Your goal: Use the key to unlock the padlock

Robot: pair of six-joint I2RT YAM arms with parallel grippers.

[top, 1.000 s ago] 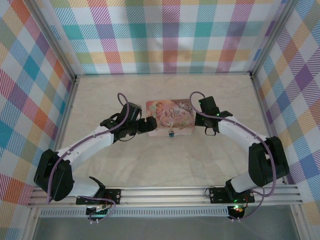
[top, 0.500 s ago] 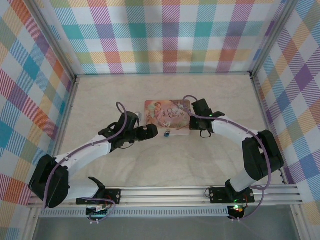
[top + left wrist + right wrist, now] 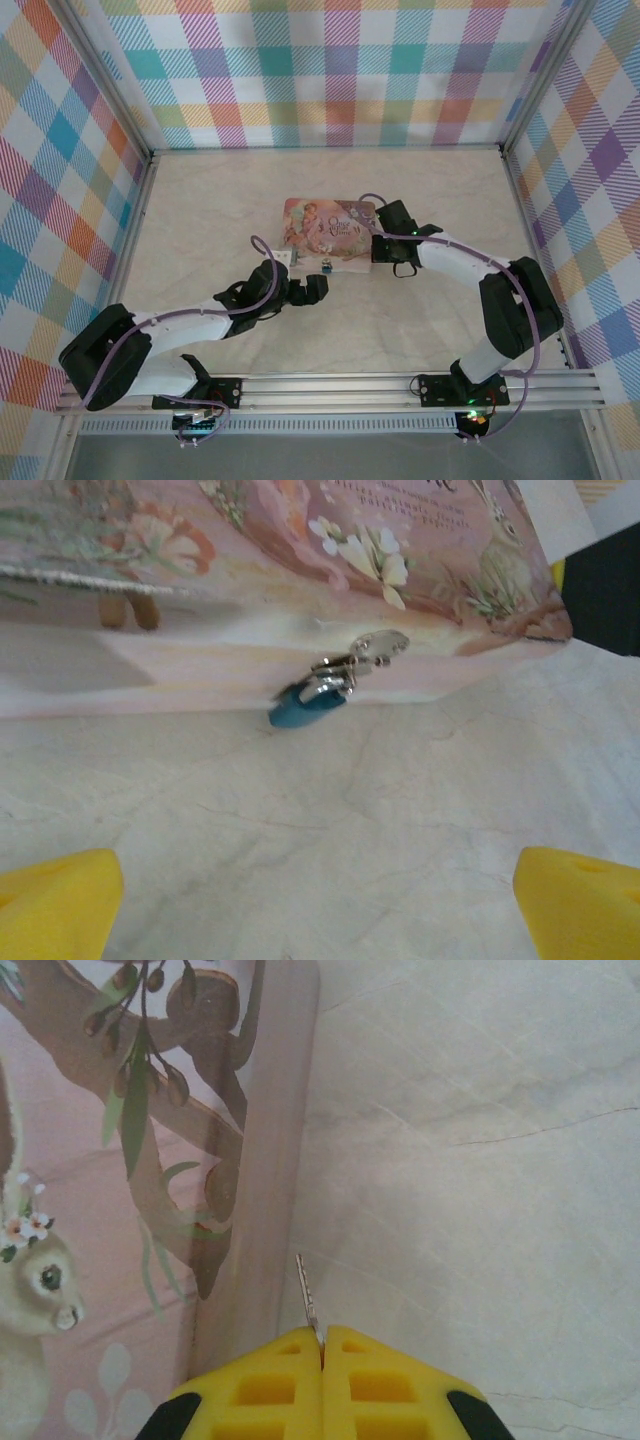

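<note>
Beside tin (image 3: 120,1160), right gripper (image 3: 322,1345) clamps key (image 3: 307,1295), tip out for insertion. Left gripper (image 3: 320,910) spread wide facing padlock (image 3: 312,695) on tin front, likely to steady it.

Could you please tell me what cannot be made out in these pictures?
Padlock: blurred in the left wrist view, tiny from above; keyhole and shackle state unreadable.
Key: its head hidden inside the shut right claw, right wrist view.
Left claw: open fingers cut off by the bottom edge, left wrist view.
</note>
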